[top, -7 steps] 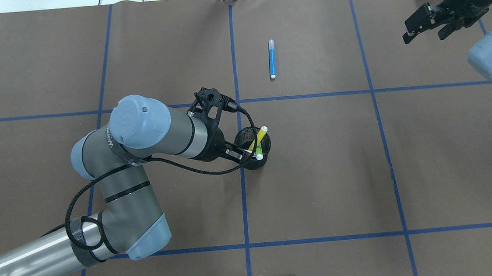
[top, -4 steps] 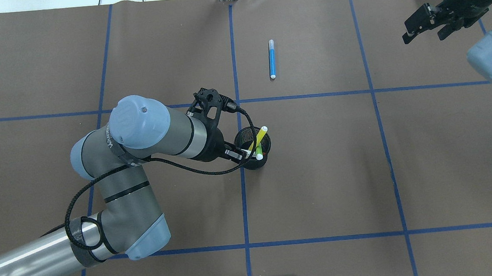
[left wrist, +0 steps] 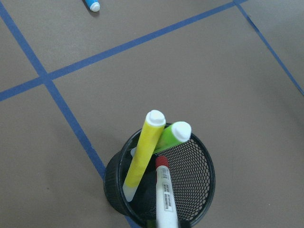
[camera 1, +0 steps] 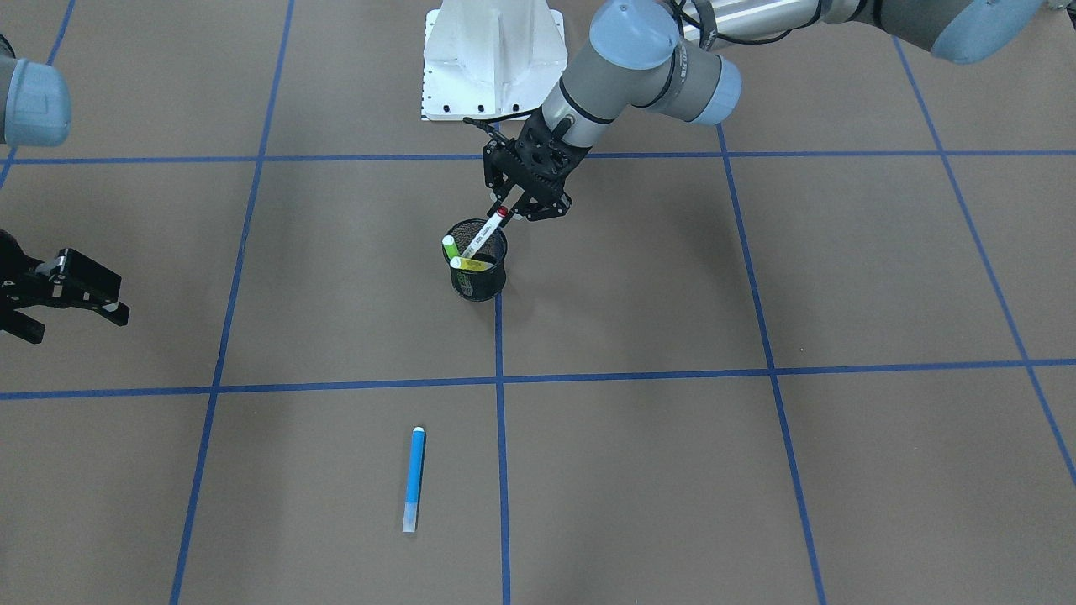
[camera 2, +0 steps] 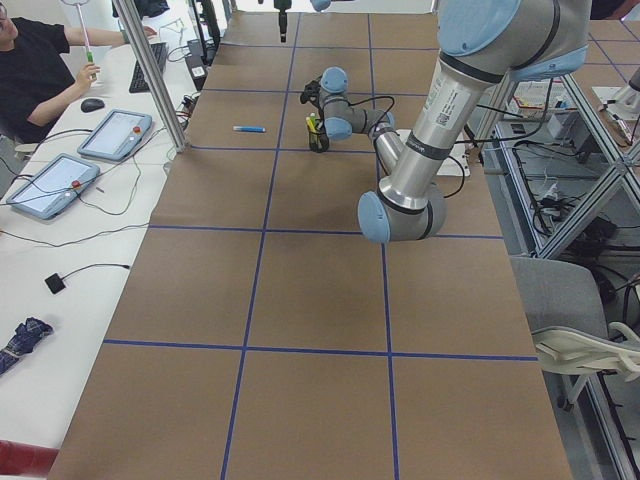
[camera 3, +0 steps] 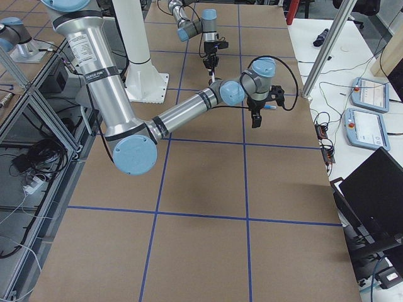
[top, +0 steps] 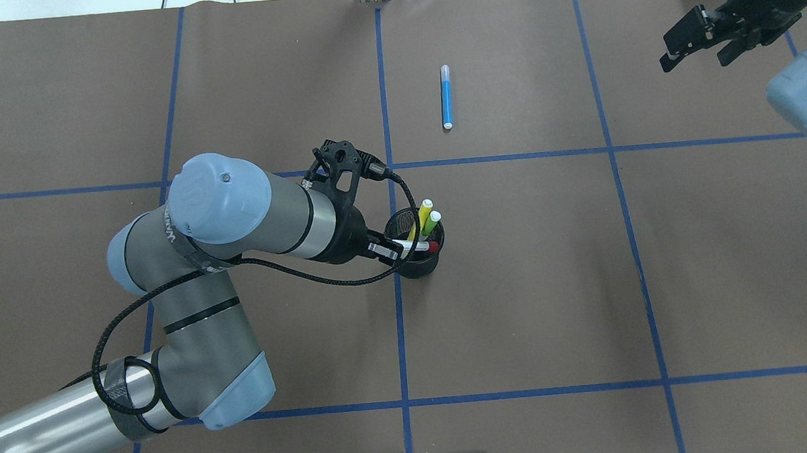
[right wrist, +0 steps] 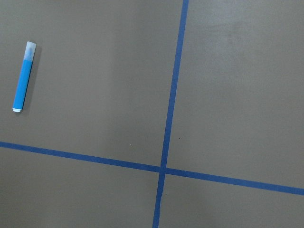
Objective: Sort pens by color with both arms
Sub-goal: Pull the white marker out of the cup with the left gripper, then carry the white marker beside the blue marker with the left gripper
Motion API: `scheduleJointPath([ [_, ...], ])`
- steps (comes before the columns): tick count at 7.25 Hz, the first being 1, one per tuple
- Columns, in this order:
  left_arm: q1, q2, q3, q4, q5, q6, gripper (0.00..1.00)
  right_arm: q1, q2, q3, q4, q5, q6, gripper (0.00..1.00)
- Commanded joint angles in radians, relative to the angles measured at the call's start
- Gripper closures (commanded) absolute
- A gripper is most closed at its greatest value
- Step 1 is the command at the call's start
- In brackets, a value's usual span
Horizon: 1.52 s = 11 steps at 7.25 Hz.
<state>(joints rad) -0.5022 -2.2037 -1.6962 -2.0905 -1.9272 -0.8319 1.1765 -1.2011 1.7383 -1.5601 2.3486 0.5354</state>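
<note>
A black mesh cup (top: 414, 272) (camera 1: 479, 284) stands near the table's middle. In it lean a yellow pen (top: 420, 221) (left wrist: 142, 152) and a green pen (top: 429, 226) (left wrist: 171, 135). My left gripper (top: 385, 249) (camera 1: 514, 210) is at the cup's rim, shut on the white pen with the red cap (top: 413, 245) (camera 1: 483, 231) (left wrist: 165, 194), which slants across the cup's mouth. The blue pen (top: 446, 97) (camera 1: 414, 479) (right wrist: 23, 76) lies flat on the table beyond the cup. My right gripper (top: 692, 52) (camera 1: 76, 323) is open and empty, far off at the table's side.
Blue tape lines (top: 401, 327) divide the brown table into squares. The white metal base (camera 1: 492, 59) stands at the robot's edge. An operator (camera 2: 40, 60) and tablets sit beside the table in the left view.
My left arm has barely moved. The white pen with the red cap now shows slanted across the cup. The yellow and green pens have shifted closer together. The right arm has not moved.
</note>
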Motion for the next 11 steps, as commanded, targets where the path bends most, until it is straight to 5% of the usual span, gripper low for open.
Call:
scheduleJointPath([
  [1, -0.021, 0.004, -0.048, 0.009, -0.006, -0.001, 1.0, 0.0, 0.0, 0.004, 0.0, 0.001, 0.0, 0.0],
  [6, -0.154, 0.042, -0.106, 0.017, -0.156, 0.0, 1.0, 0.0, 0.0, 0.012, 0.0, 0.001, 0.002, 0.0],
  [11, -0.212, 0.042, -0.108, 0.018, -0.153, -0.036, 1.0, 0.009, -0.003, 0.021, 0.0, 0.006, 0.002, 0.0],
])
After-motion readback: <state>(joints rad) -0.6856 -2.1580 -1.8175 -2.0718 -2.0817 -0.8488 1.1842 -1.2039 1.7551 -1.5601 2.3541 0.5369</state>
